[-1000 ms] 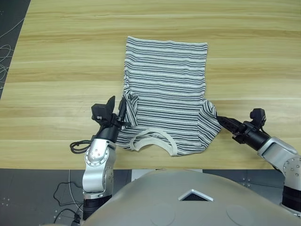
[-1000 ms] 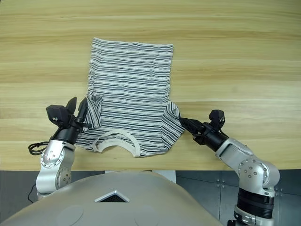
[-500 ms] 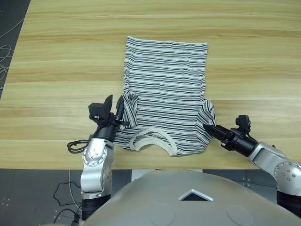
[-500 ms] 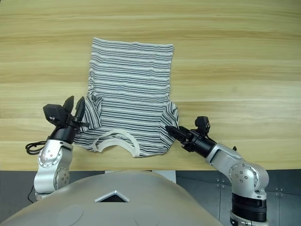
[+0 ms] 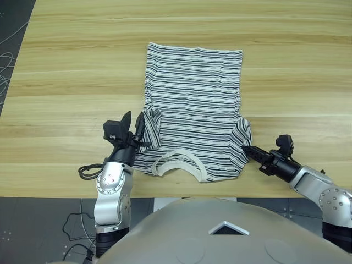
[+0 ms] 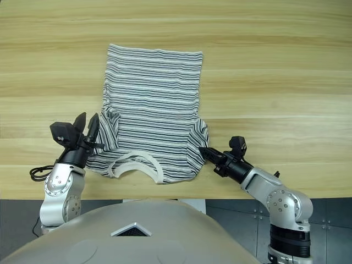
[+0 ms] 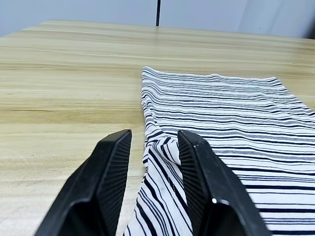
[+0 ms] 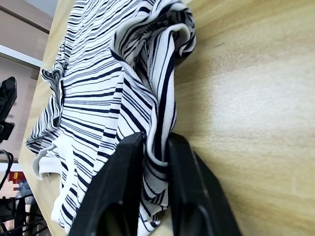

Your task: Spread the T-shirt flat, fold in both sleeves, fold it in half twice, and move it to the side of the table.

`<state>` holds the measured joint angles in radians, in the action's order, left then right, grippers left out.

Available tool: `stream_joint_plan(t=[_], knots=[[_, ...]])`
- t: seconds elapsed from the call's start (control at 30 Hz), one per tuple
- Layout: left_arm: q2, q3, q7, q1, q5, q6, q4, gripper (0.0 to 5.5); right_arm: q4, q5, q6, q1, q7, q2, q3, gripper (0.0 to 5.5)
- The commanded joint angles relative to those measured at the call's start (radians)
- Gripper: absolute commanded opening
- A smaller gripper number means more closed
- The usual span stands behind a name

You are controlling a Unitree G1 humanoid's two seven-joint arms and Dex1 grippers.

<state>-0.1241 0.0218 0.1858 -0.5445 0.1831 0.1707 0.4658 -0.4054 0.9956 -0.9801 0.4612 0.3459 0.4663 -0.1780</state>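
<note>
evidently the black-and-white striped cotton t-shirt [image 5: 192, 104] lies spread on the light wooden table [image 5: 71, 66], directly ahead of and between the two grippers, its white ribbed collar [image 5: 177, 156] on the side nearest them and its straight hem [image 5: 195, 50] farthest off.

the left gripper [image 5: 136, 115] sits low over the wood with its ridged black fingers [image 7: 114, 167] parted; the tucked left sleeve [image 5: 152, 124] runs up between them, unclamped, with wood under the outer finger. the left arm rises from below the table's near edge, wrist tipped forward.

the right gripper [image 5: 245, 147] slants down to the tabletop, pointing inward at the right sleeve [image 5: 242, 131]. its fingers [image 8: 129, 162] are drawn close together with a fold of the sleeve's striped edge pinched between them. the forearm stretches back and outward toward the table's near edge.

bare wood lies outward of each gripper and beyond the hem. the table's near edge runs just behind both wrists, and a black cable [image 5: 88, 171] loops beside the left arm there.
</note>
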Motion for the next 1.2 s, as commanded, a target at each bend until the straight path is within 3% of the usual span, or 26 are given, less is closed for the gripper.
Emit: stream_joint_plan(t=[0.03, 0.77, 1.2], knots=[[0.004, -0.004, 0.003, -0.002, 0.005, 0.0, -0.001, 1.79, 0.041, -0.049, -0.03, 0.022, -0.033, 0.011, -0.003, 0.12], [0.014, -0.014, 0.0, 0.01, -0.004, -0.009, -0.017, 1.79, 0.201, -0.287, 0.138, -0.169, 0.009, 0.084, -0.071, 0.12], [0.015, -0.016, -0.005, 0.019, -0.011, -0.004, -0.02, 1.79, 0.039, -0.281, 0.078, -0.175, 0.042, 0.097, -0.088, 0.12]])
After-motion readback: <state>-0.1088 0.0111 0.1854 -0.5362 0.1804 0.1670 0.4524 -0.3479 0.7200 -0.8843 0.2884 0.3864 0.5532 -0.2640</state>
